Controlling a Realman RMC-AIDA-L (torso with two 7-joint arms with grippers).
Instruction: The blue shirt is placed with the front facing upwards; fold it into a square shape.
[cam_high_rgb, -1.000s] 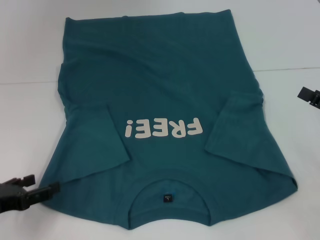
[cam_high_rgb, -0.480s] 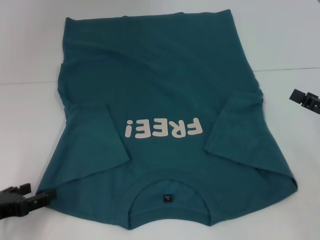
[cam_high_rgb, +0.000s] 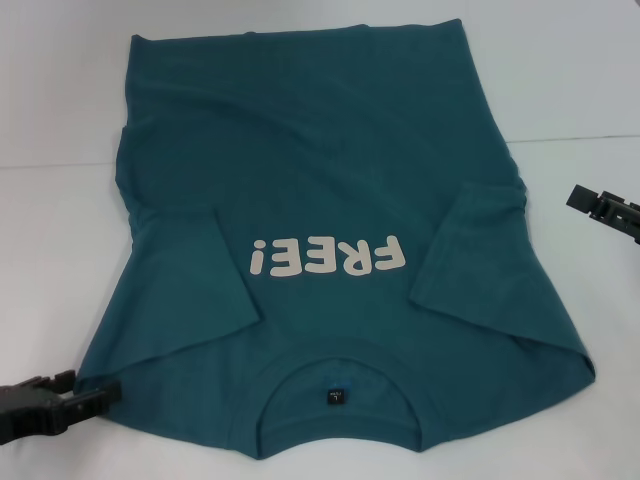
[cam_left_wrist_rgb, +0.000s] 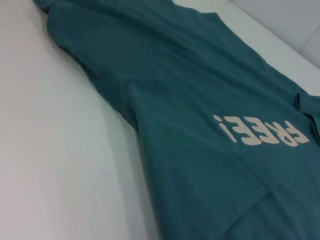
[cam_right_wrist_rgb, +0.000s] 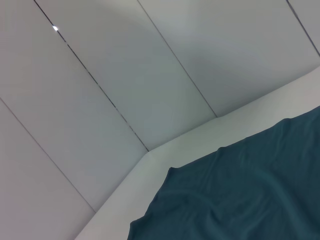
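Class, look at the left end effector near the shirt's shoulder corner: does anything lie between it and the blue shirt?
Nothing visible does. The left end effector sits at the blue shirt's near corner, with only bare white table around.

The blue shirt (cam_high_rgb: 330, 190) has big off-white letters (cam_high_rgb: 328, 258) on its chest, near the middle of the frame. They say "FREE!" and look upside down. The small dark neck label (cam_high_rgb: 335, 397) is too tiny to read.
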